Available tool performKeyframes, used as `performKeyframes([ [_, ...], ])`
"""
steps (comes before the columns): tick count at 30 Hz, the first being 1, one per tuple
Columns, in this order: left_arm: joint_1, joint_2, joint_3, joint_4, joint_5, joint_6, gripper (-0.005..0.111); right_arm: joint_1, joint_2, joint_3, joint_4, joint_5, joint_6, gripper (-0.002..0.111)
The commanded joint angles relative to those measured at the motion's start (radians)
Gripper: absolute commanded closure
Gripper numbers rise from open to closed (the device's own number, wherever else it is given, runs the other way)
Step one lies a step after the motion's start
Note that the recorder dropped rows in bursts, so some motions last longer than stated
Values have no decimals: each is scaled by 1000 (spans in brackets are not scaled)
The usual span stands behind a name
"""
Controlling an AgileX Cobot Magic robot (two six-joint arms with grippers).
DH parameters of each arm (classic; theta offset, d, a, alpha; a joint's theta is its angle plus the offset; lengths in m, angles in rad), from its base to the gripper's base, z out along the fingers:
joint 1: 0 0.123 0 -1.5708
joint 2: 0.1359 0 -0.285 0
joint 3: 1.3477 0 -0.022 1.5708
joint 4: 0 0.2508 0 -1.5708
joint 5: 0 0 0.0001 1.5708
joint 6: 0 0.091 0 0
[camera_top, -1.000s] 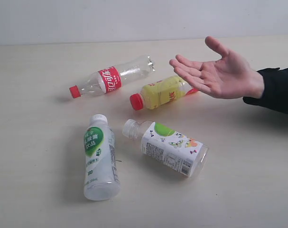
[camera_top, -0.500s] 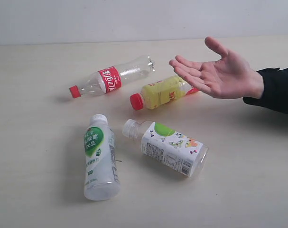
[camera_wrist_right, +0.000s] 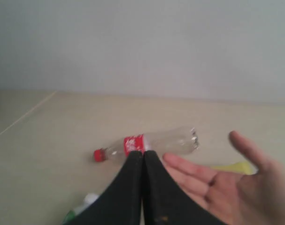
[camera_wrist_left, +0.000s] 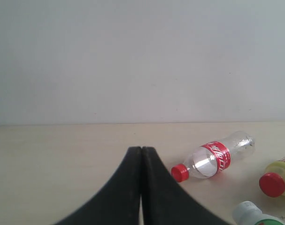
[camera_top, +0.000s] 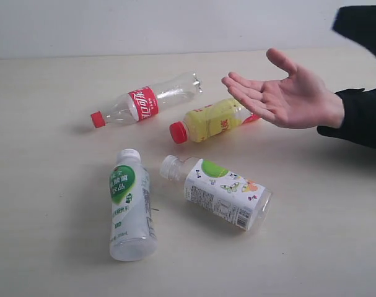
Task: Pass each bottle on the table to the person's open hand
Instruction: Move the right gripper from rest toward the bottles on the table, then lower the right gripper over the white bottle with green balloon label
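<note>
Four bottles lie on their sides on the beige table point(camera_top: 45, 247). The clear one with red cap and red label point(camera_top: 144, 104) is farthest back, and the yellow one with a red cap point(camera_top: 209, 120) lies beside the person's open hand point(camera_top: 287, 93). Nearer are the milky white bottle with a green label point(camera_top: 129, 204) and the clear butterfly-label bottle point(camera_top: 222, 190). My left gripper point(camera_wrist_left: 141, 149) is shut and empty, apart from the red-label bottle point(camera_wrist_left: 212, 159). My right gripper point(camera_wrist_right: 143, 153) is shut and empty, above the hand point(camera_wrist_right: 227, 187).
A dark, blurred part of my right arm point(camera_top: 361, 25) shows at the exterior view's top right, above the person's black sleeve point(camera_top: 361, 117). A pale wall point(camera_top: 175, 25) stands behind the table's far edge.
The dark part of my right arm has come into the exterior view at the top right. The bottles and the hand have not moved.
</note>
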Motion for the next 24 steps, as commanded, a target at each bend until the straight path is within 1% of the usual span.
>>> performKeyframes([
  [1, -3, -7, 0, 0, -1, -4, 107, 3, 266, -175, -179, -242, 185, 108],
  [4, -3, -7, 0, 0, -1, -4, 107, 93, 376, -256, -179, -243, 176, 108],
  [6, -3, -7, 0, 0, -1, -4, 107, 159, 417, -291, -179, -208, 89, 108],
  [7, -3, -7, 0, 0, -1, -4, 107, 197, 435, -304, -179, -171, 8, 108],
  [9, -3, -7, 0, 0, -1, -4, 107, 267, 447, -312, -179, -52, -79, 108],
  [10, -3, -7, 0, 0, -1, -4, 107, 309, 455, -312, -179, 64, -137, 108],
  [11, -3, -7, 0, 0, -1, -4, 107, 334, 461, -312, -179, 142, -171, 108],
  [12, -3, -7, 0, 0, -1, -4, 107, 356, 470, -312, -179, 217, -196, 108],
  [13, -3, -7, 0, 0, -1, -4, 107, 382, 482, -312, -179, 329, -200, 108],
  [16, -3, -7, 0, 0, -1, -4, 107, 425, 502, -312, -179, 578, -200, 108],
  [19, -3, -7, 0, 0, -1, -4, 107, 436, 525, -312, -165, 775, -235, 108],
  [21, -3, -7, 0, 0, -1, -4, 107, 436, 543, -312, -66, 868, -330, 108],
  [22, -3, -7, 0, 0, -1, -4, 107, 436, 555, -312, 0, 921, -404, 108],
  [23, -3, -7, 0, 0, -1, -4, 107, 436, 574, -313, 107, 1000, -539, 108],
  [24, -3, -7, 0, 0, -1, -4, 107, 436, 582, -319, 161, 1036, -591, 108],
])
